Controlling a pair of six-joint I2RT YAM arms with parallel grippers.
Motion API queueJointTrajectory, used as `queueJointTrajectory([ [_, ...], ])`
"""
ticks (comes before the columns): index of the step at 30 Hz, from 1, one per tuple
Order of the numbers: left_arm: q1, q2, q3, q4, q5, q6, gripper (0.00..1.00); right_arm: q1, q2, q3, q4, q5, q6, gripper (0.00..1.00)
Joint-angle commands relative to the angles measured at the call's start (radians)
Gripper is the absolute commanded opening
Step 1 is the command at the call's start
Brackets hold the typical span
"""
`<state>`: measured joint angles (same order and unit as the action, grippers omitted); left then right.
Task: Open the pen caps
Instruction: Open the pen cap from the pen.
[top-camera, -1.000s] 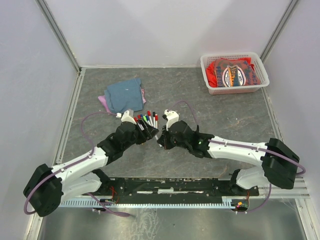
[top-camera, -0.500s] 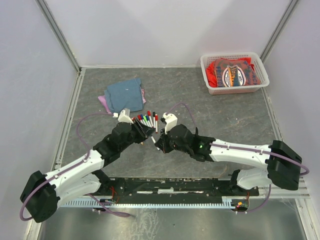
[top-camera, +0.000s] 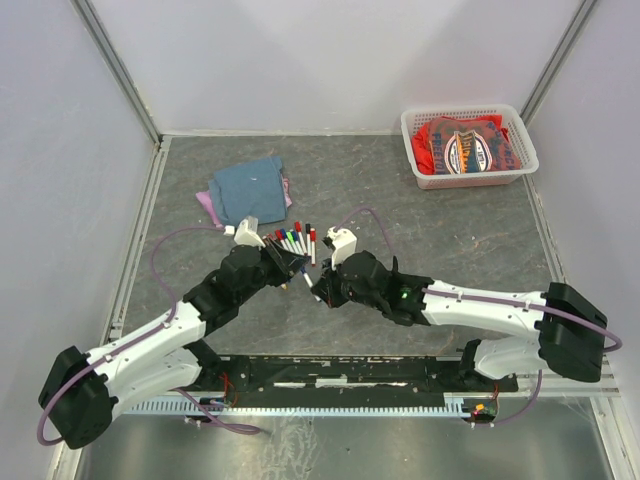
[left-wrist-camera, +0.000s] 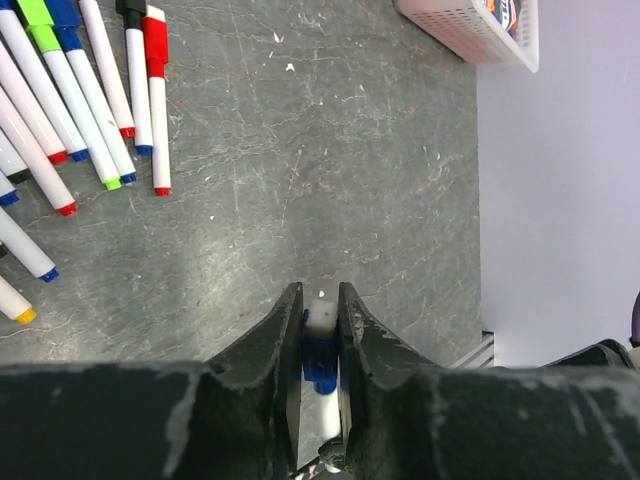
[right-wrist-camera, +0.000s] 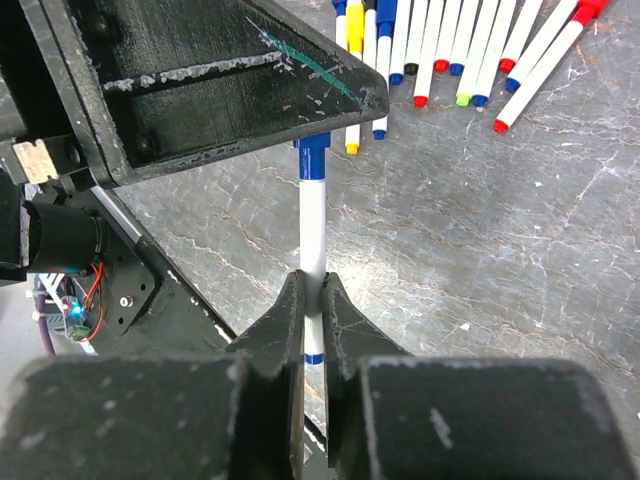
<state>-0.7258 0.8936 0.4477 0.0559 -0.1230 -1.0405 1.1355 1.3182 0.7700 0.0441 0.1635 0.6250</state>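
Progress: no cap seen off so far. The row of thin white-barrelled marker pens (top-camera: 292, 240) lies on the grey marbled desk (top-camera: 450, 230). Each has its coloured plastic cap on, as far as the left wrist view shows, e.g. the red cap (left-wrist-camera: 155, 35) at the right end of the row. One more pen is held between the two arms, just on the near side of the row. Its short blue plastic cap (right-wrist-camera: 311, 152) looks seated on the thin white barrel (right-wrist-camera: 313, 225), with no gap visible at the joint. Judgement: this pen's pull is in hand but not done, and every pen in the row is left to do.

Left end effector (left-wrist-camera: 320, 300): jaws narrow, clamped on the blue cap end, both inner faces touching it.
Right end effector (right-wrist-camera: 311, 282): jaws narrow, clamped on the white barrel partway down, with a blue end plug (right-wrist-camera: 314, 357) showing below the fingers.
The two grips sit near each other on the one pen, which runs straight between them
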Motion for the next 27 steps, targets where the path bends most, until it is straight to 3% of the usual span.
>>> queueJointTrajectory([
  [1, 0.006, -0.019, -0.007, 0.024, 0.013, 0.006, 0.03, 0.004, -0.050, 0.005, 0.024, 0.039, -0.008, 0.20],
  [2, 0.005, -0.021, -0.008, 0.026, 0.016, 0.007, 0.03, 0.005, -0.052, 0.009, 0.022, 0.040, -0.011, 0.28],
  [5, 0.005, -0.028, -0.015, 0.043, 0.032, 0.014, 0.03, 0.005, -0.047, 0.029, 0.014, 0.042, -0.021, 0.37],
  [10, 0.005, -0.036, -0.026, 0.075, 0.061, 0.016, 0.03, 0.004, -0.015, 0.059, 0.017, 0.036, -0.025, 0.40],
  [23, 0.005, -0.060, -0.053, 0.152, 0.119, -0.006, 0.03, 0.003, 0.076, 0.088, 0.077, 0.007, -0.017, 0.41],
  [25, 0.005, -0.063, -0.056, 0.161, 0.124, -0.010, 0.03, 0.002, 0.083, 0.084, 0.089, 0.005, -0.011, 0.37],
  [27, 0.005, -0.068, -0.064, 0.168, 0.126, -0.016, 0.03, -0.002, 0.082, 0.077, 0.102, 0.001, -0.002, 0.27],
])
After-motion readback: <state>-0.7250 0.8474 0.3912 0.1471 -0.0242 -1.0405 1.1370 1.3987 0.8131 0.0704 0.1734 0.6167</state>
